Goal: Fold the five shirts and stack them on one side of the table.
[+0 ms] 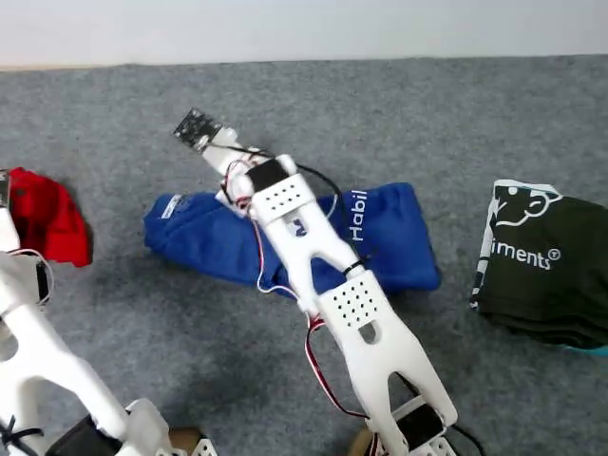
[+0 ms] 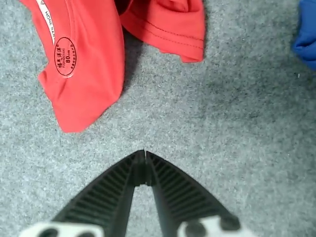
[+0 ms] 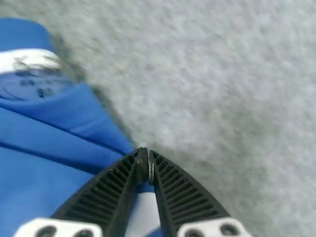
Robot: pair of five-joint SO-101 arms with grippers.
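Observation:
A blue shirt lies crumpled across the middle of the grey carpet, its white collar label at one end. My right arm stretches over it. The right gripper is shut at the shirt's far edge, and the blue cloth runs up to a point at its tips. A red shirt lies bunched at the far left. My left gripper hangs shut over bare carpet just short of the red shirt, with nothing in it. Folded dark shirts are stacked at the right.
The grey carpet covers the whole table, with open room behind the blue shirt and between it and the dark stack. The left arm rises along the front left edge. A corner of blue cloth shows beside the left gripper's view.

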